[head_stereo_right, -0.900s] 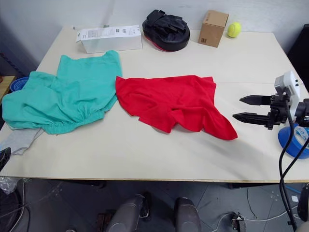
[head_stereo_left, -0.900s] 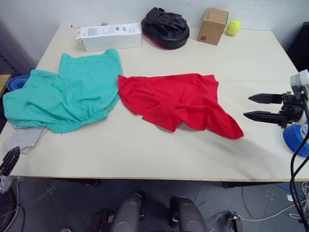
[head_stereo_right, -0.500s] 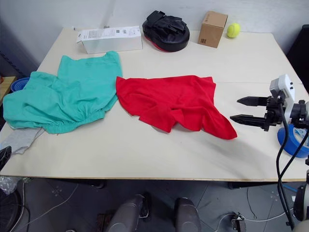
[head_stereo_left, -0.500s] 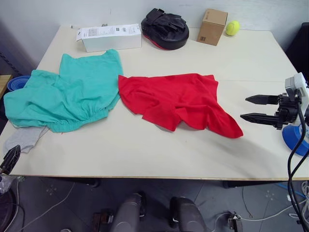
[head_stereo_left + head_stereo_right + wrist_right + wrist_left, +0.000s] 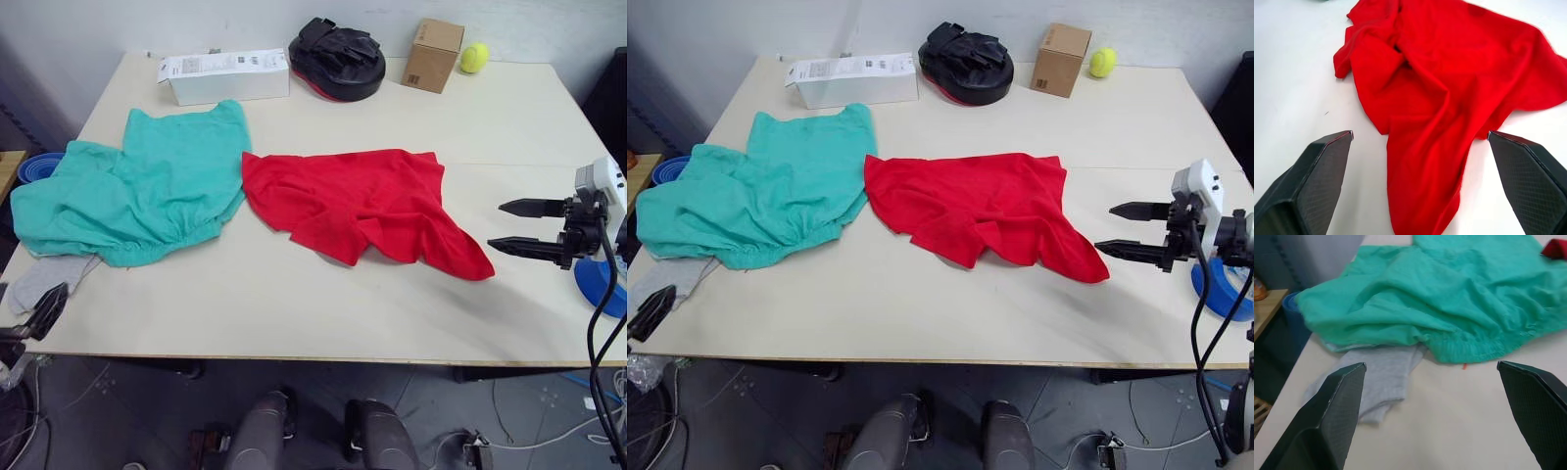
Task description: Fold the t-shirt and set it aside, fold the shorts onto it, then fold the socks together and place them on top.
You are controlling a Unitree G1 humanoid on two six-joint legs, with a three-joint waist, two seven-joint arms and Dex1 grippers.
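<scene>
Nearest us, at the table's near left corner, our left gripper sat with its fingers spread wide and empty, pointing at the socks, a flat grey piece tucked partly under the near hem of the shorts. The shorts lay crumpled on the left side of the table. The t-shirt lay rumpled at mid-table, its long axis running left to right, with one corner trailing to a point toward the near right. Our right gripper hovered just right of that point, fingers parted and holding nothing, aimed leftward at the cloth. We judged the right arm far the nearer to the shirt. Along the far edge stood a white box, a black pad, a carton and a ball.
</scene>
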